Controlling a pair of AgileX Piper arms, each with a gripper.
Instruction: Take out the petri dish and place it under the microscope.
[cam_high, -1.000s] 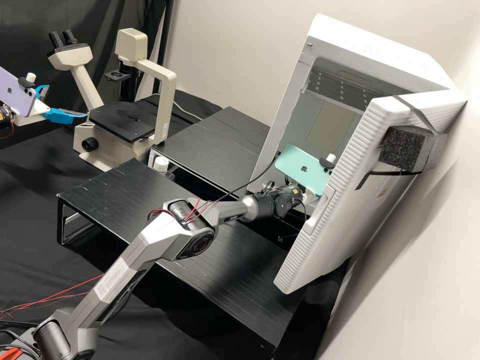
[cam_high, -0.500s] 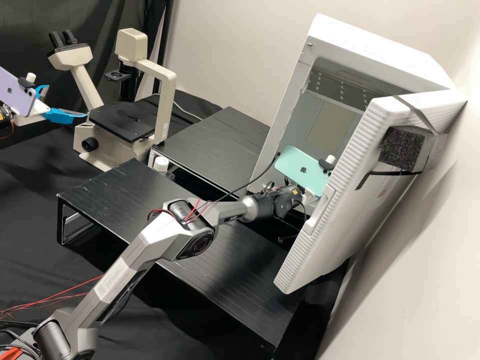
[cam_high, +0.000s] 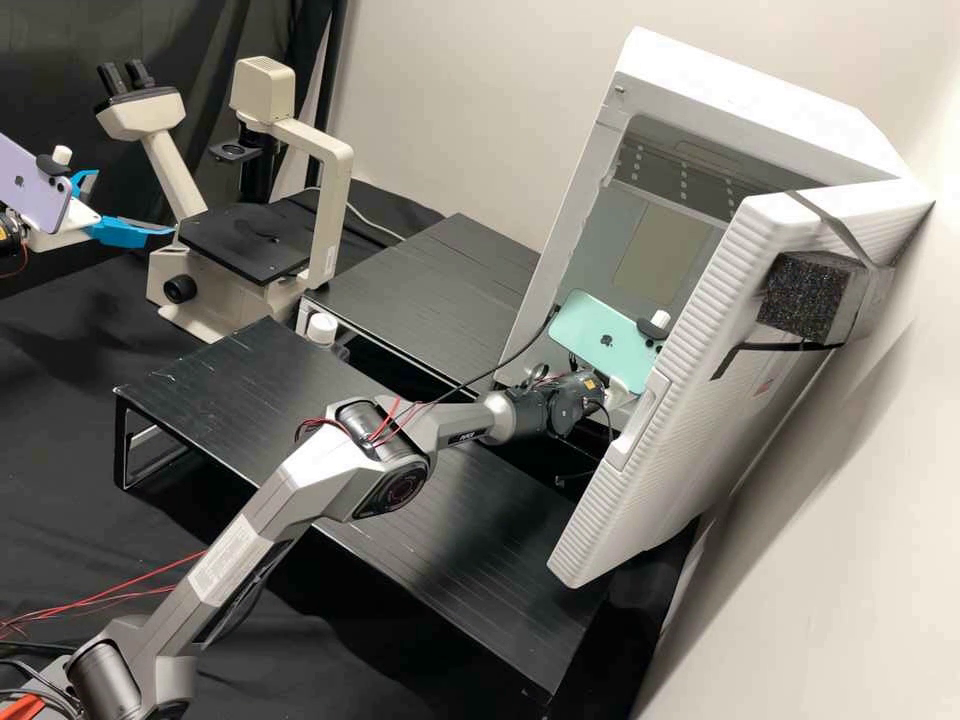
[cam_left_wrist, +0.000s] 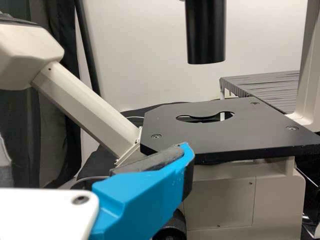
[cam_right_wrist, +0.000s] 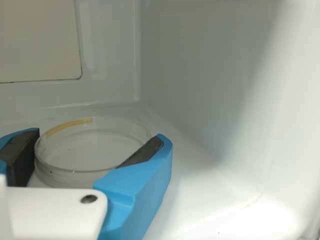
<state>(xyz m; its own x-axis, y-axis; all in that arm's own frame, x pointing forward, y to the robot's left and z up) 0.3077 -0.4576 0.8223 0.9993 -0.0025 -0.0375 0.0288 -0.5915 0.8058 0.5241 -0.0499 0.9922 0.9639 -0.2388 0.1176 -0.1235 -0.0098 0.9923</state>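
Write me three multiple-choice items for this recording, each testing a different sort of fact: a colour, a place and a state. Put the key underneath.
1. What colour is the microscope stage?
A. Cream
B. Blue
C. Black

2. Where is the petri dish?
A. Inside the white cabinet
B. On top of the black rack
C. On the floor

3. How does the cabinet door stand?
A. Fully shut
B. Open
C. Taken off the cabinet

Key:
1. C: the flat plate below the black tube is black in the high view and the left wrist view.
2. A: the right wrist view shows it on the pale inner surface, between the fingers of the right gripper.
3. B: the high view shows the door swung out, with the interior exposed.
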